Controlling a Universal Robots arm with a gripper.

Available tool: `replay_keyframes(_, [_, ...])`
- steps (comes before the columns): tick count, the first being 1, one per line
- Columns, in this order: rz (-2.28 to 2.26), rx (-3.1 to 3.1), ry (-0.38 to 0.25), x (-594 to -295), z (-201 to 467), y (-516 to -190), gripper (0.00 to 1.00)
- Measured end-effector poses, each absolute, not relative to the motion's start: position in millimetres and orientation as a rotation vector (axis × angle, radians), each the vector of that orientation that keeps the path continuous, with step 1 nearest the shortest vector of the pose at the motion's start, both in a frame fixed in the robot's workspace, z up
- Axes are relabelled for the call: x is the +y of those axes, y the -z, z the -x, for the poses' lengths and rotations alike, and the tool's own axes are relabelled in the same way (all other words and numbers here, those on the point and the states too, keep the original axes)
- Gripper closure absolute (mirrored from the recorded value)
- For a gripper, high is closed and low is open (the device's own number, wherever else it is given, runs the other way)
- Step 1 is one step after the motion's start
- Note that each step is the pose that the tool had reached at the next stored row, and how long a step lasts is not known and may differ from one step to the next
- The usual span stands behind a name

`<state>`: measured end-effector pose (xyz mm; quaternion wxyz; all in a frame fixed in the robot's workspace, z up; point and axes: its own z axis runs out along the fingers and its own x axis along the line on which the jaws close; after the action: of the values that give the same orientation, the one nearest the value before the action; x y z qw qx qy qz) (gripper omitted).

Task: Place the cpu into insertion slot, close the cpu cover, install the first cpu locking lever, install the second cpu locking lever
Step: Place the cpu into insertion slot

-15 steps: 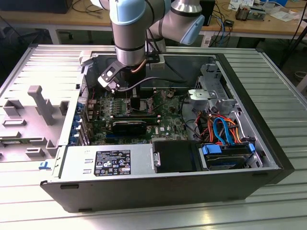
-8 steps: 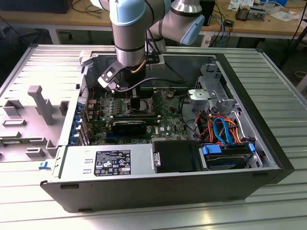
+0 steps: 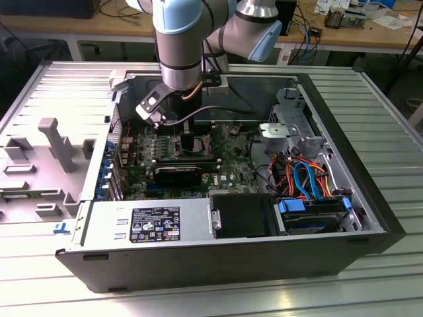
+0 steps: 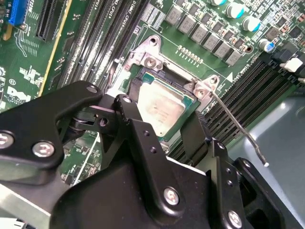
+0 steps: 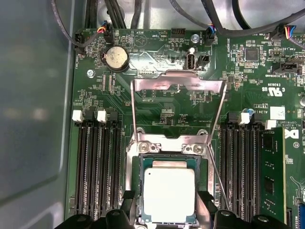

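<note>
Hand (image 5: pixel 168 206) open around cpu (image 5: pixel 169 191), cpu lying flat in insertion slot (image 5: pixel 135 164); cpu cover (image 5: pixel 178 84) standing open beyond.

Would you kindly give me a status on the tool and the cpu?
Status: tool low over the cpu. It lies in the insertion slot. The cpu cover raised, locking lever unlatched.
</note>
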<state>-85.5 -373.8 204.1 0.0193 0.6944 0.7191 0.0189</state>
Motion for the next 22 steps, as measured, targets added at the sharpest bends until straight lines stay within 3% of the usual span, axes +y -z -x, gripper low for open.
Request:
replay_keyframes(14, [-2.152, 2.244, -0.05, -374.8, 79.8, -199.6, 0.38])
replay_keyframes(15, [-2.152, 2.244, -0.049, -374.9, 79.8, -199.7, 0.45])
replay_keyframes(22, [-2.151, 2.244, -0.05, -374.8, 79.7, -199.7, 0.46])
